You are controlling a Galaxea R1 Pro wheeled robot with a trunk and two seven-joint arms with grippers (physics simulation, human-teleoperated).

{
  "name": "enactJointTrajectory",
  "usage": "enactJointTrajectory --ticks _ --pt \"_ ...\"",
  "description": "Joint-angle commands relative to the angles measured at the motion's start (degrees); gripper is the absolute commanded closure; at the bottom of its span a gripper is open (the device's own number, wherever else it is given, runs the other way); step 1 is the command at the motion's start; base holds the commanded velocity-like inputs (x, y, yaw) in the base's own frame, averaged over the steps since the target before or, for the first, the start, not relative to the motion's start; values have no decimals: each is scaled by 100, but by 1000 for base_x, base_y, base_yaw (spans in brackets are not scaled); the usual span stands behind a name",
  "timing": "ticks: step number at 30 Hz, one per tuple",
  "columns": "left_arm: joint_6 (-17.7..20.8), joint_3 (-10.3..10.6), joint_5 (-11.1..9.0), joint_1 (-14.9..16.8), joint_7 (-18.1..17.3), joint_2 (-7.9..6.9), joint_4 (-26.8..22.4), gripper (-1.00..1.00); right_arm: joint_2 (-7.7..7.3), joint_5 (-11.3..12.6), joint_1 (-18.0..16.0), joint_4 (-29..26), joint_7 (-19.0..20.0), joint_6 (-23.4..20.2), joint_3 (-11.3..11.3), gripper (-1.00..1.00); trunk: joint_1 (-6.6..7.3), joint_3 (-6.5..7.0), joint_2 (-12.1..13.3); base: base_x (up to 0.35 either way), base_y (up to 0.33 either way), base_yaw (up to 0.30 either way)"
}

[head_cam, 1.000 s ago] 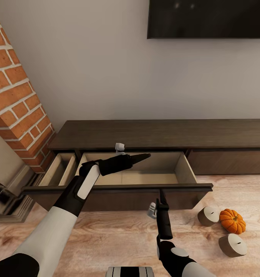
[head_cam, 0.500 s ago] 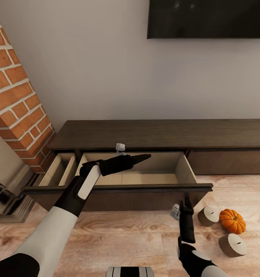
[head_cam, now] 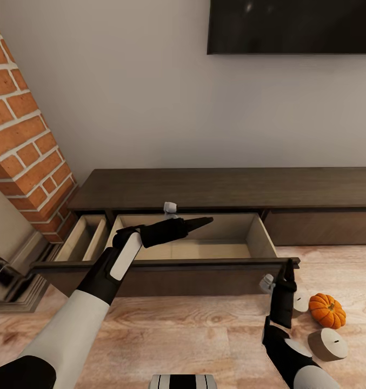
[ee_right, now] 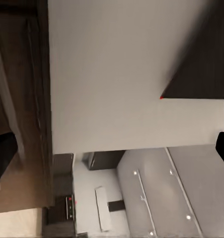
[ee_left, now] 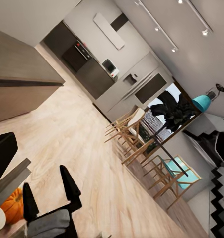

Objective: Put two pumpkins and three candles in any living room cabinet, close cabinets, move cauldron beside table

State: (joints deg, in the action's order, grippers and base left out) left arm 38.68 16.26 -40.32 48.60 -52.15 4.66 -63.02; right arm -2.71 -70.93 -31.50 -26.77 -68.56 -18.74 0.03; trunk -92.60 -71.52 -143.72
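- Your right tool (head_cam: 286,268) stands in front of one candle (head_cam: 300,301), hiding most of it; you cannot tell whether its fingers are spread or closed.
- Your left tool (head_cam: 201,221) hangs over the open drawer (head_cam: 210,249) of the cabinet (head_cam: 226,189); its fingers look spread wide apart with nothing between them, though the head view shows them only side-on.
- In the left wrist view, part of the pumpkin (ee_left: 12,206) is cut off behind your right arm's black link.
- You can count one pumpkin (head_cam: 327,310) and two candles on the floor (head_cam: 177,335), the second candle (head_cam: 327,344) just beside the pumpkin.
- Two drawers stand open: the wide one and a narrow one (head_cam: 85,237) by the brick column (head_cam: 26,140).
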Motion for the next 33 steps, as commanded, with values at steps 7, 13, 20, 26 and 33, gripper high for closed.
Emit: enactJointTrajectory --ticks 7,13,20,26,33 --pt "0 0 4 0 1 0 -1 -100 -112 -36 4 -745 41 -550 5 -100 0 0 0 0 0 0" --pt "-1 0 3 0 2 0 -16 -100 -340 -58 4 -1092 152 -725 9 -100 0 0 0 0 0 0" --pt "-1 0 5 0 -2 0 -17 -100 -707 -785 4 -1723 1213 -745 -12 -100 0 0 0 0 0 0" --pt "-1 0 5 0 -2 0 -14 -100 -982 -1501 4 -2112 2011 -737 -11 -100 0 0 0 0 0 0" --pt "-1 -1 6 0 0 0 -4 -100 -1101 -1711 -42 -2198 2312 -691 -29 -100 0 0 0 0 0 0"
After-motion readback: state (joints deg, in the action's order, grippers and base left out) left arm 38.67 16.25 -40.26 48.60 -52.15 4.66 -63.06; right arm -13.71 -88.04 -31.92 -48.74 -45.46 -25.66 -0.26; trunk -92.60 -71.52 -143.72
